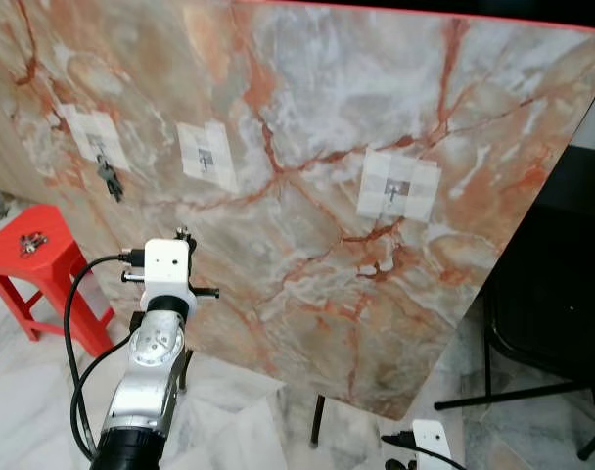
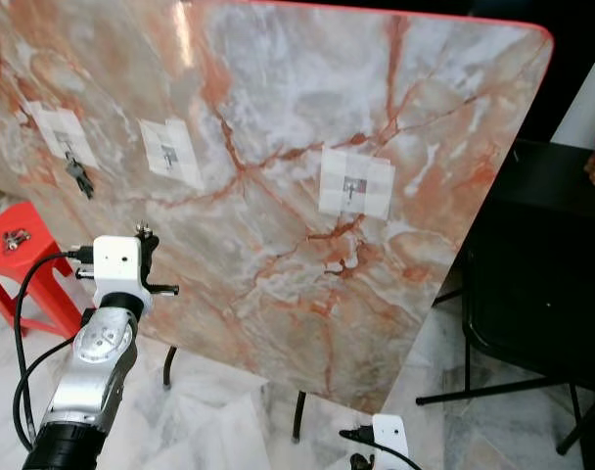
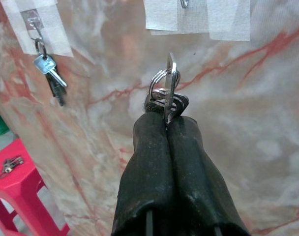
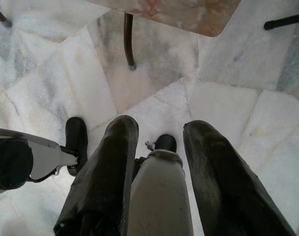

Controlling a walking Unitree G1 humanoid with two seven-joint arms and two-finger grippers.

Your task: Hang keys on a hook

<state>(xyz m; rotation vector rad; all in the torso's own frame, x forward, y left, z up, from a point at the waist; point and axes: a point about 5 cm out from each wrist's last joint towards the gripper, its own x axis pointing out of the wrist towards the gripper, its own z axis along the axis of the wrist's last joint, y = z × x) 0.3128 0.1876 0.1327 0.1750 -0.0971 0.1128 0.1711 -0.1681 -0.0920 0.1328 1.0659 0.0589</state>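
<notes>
Red stool (image 1: 38, 257): standing at far left, bearing a small key bunch (image 1: 30, 241).
Left hook (image 3: 35, 22): carrying hanging keys (image 3: 50, 73).
Left gripper (image 3: 166, 118): fingers pressing together on a key ring (image 3: 165, 93), just below the middle hook (image 3: 184, 4).
Marble board (image 1: 307, 186): leaning tilted.
Right gripper (image 4: 159, 147): hanging low over the floor, fingers spread apart.

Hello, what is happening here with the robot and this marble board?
The robot's left gripper is shut on a bunch of keys, held up in front of the tilted marble board, just below the middle taped hook. Another set of keys already hangs on the left hook; the right hook is free. One more bunch lies on the red stool. The right gripper hangs open above the floor.
</notes>
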